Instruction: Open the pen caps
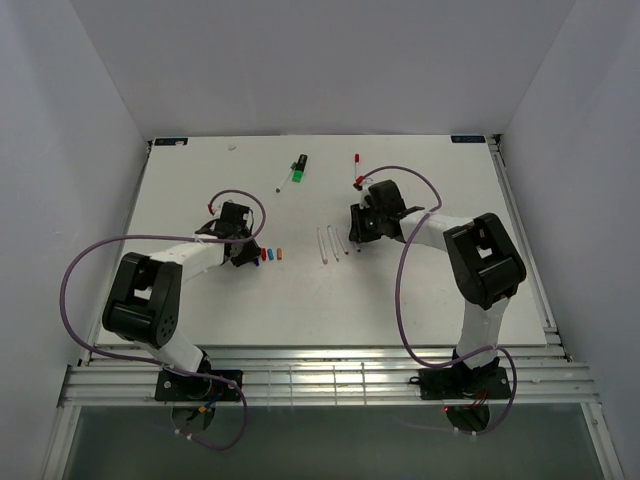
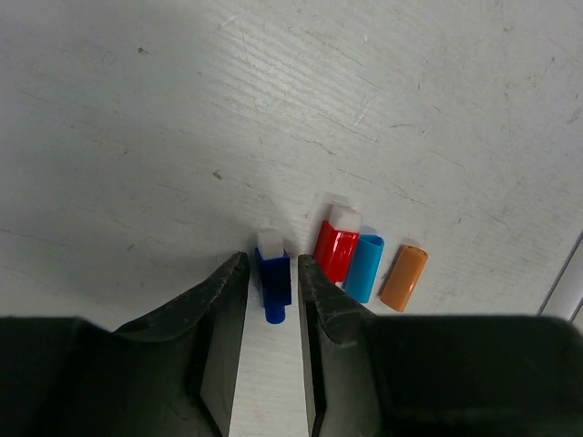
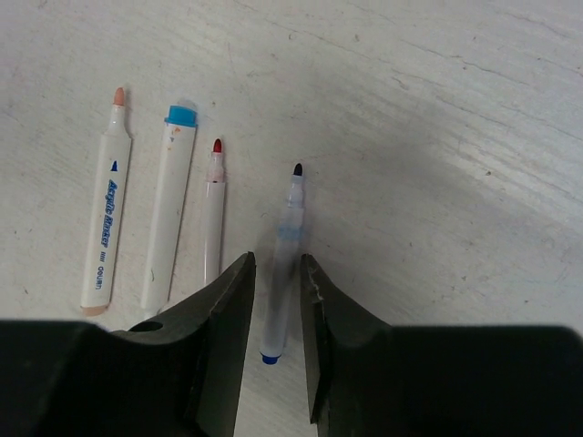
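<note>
In the left wrist view a dark blue pen cap (image 2: 274, 284) lies on the white table between the fingers of my left gripper (image 2: 272, 264), which stands open with a thin gap on each side of the cap. Just right of it lie a red cap (image 2: 335, 251), a light blue cap (image 2: 364, 268) and an orange cap (image 2: 404, 277). In the right wrist view my right gripper (image 3: 277, 264) is open around an uncapped white pen (image 3: 291, 218) with a dark tip, lying flat. Three more uncapped pens (image 3: 168, 209) lie to its left.
At the back of the table lie a black marker with a green cap (image 1: 298, 168) and a pen with a red cap (image 1: 356, 170). Purple cables (image 1: 400, 290) loop beside both arms. White walls stand on three sides of the table (image 1: 450, 300).
</note>
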`<control>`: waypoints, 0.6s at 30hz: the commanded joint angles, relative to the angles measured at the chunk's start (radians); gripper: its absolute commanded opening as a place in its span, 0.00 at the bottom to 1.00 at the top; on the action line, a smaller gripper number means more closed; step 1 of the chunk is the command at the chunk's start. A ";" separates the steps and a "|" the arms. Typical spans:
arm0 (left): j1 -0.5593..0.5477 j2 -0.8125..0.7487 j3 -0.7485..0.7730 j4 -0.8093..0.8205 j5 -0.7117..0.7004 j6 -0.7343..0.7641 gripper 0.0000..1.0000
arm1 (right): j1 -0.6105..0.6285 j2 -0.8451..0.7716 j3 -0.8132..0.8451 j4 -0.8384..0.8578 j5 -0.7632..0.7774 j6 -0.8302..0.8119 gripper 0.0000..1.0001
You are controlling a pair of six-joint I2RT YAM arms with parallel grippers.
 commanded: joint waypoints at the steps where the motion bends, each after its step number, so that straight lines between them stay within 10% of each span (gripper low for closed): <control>1: 0.013 -0.002 0.016 0.003 0.005 0.004 0.40 | 0.010 0.011 0.016 0.018 -0.013 0.004 0.34; 18: 0.017 -0.163 0.039 -0.054 0.034 -0.030 0.70 | -0.026 -0.133 0.007 0.001 0.002 0.049 0.40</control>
